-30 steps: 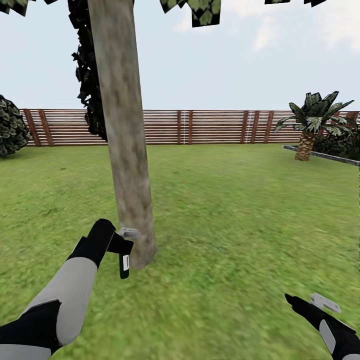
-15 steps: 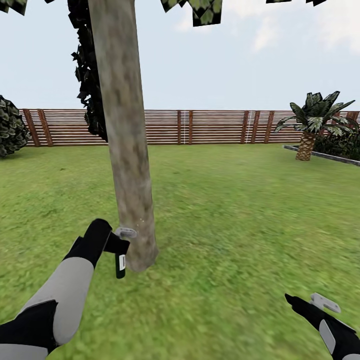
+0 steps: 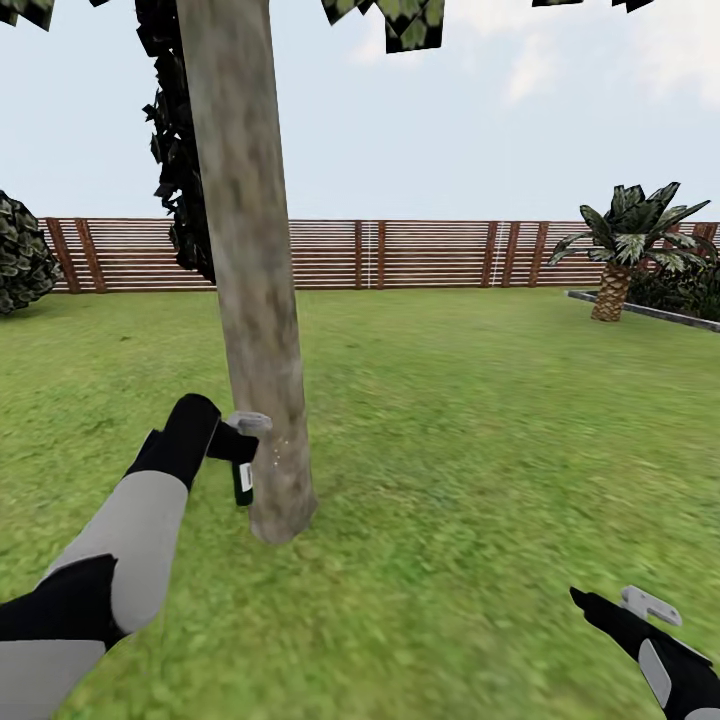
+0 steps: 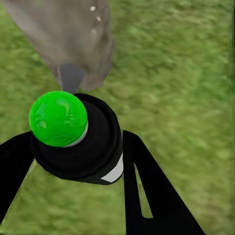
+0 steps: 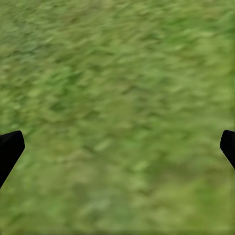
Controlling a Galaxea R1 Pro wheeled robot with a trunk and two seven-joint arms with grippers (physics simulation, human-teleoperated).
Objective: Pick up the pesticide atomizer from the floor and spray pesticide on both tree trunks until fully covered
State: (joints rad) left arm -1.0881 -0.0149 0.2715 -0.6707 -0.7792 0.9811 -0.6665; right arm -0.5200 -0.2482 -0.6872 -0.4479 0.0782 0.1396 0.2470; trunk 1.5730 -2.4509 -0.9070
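My left gripper point(image 3: 240, 445) is shut on the pesticide atomizer point(image 3: 243, 482), a slim dark bottle with a white label, hanging right beside the lower tree trunk point(image 3: 255, 300). Small white specks dot the bark near it. In the left wrist view the atomizer point(image 4: 81, 137) shows its green cap between the two black fingers point(image 4: 147, 191), with the trunk point(image 4: 68, 39) close beyond. The trunk is thick, pale grey-brown and leans slightly; blocky leaves hang at the top. My right gripper point(image 3: 640, 605) is low at the right over grass, and its fingertips point(image 5: 10, 149) stand wide apart, open and empty.
A brown slat fence point(image 3: 400, 255) bounds the lawn at the back. A dark leafy column tree point(image 3: 180, 170) stands behind the trunk, a round bush point(image 3: 20, 255) at far left, a small palm point(image 3: 620, 250) by a raised edge at far right. Open grass lies to the right.
My left arm has lifted the atomizer up along the trunk's base, from near the ground to a little higher. White specks now show on the bark. The right arm is still.
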